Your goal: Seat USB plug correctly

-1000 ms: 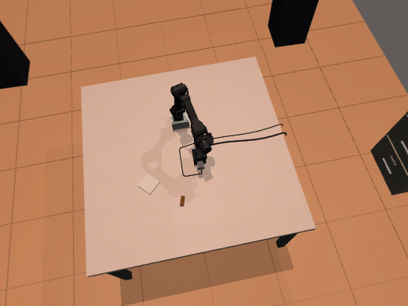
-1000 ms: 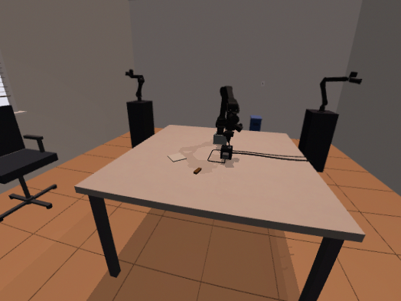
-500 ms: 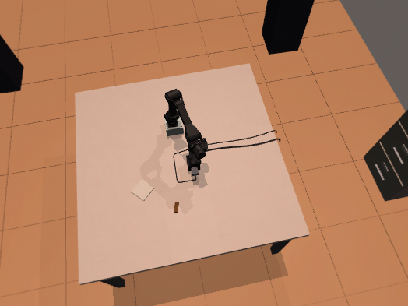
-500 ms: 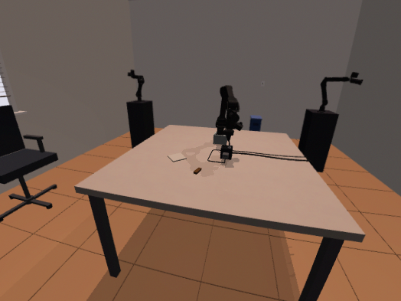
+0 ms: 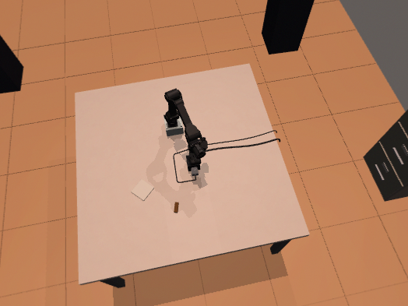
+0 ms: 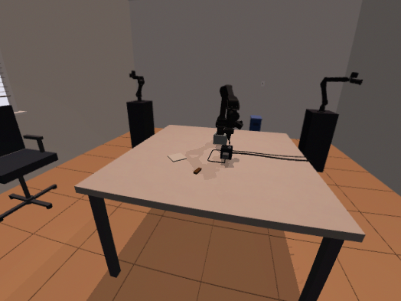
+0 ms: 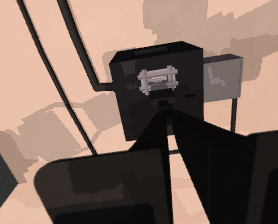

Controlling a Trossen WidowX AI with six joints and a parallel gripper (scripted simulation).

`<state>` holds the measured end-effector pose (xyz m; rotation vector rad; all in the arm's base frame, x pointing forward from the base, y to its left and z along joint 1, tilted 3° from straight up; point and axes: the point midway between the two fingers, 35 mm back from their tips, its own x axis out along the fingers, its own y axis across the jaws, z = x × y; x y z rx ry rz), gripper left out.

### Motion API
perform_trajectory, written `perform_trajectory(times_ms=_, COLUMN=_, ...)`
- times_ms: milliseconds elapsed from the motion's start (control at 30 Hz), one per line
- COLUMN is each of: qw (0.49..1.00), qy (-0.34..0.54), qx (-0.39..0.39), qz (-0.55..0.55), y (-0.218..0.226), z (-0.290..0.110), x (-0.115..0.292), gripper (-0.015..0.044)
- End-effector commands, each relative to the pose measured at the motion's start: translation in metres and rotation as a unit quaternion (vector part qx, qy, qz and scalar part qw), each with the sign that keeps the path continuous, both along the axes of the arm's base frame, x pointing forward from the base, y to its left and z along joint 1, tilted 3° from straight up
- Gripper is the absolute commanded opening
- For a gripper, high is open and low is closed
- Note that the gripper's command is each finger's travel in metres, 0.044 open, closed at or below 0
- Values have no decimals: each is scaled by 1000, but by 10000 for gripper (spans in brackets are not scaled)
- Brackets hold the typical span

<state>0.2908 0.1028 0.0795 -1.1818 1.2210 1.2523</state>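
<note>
Now plug (image 7: pixel 163 104) sits just above the metal socket (image 7: pixel 158 81) atop cube (image 7: pixel 150 120), pinched between clenched gripper (image 7: pixel 167 117) fingers straight above it. Its axis looks vertical. Cable (image 5: pixel 177 170) loops left of cube.

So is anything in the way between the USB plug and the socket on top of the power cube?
Nothing visible. The claw is shut on the USB plug just above the power cube, with the socket uncovered.
</note>
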Motion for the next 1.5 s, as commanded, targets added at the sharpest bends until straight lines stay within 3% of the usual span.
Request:
perform_trajectory(times_ms=0, qw=1000, qy=-4, qx=1, qz=1, y=0, z=5, x=2, gripper=0)
perform_trajectory(times_ms=433, qw=1000, qy=-1, qx=0, qz=-29, y=0, z=6, x=1, gripper=0)
perform_trajectory(times_ms=933, qw=974, qy=3, qx=-8, qz=-227, y=0, z=5, x=1, gripper=0)
perform_trajectory(times_ms=1467, qw=905, qy=7, qx=-16, qz=-424, y=0, z=5, x=1, gripper=0)
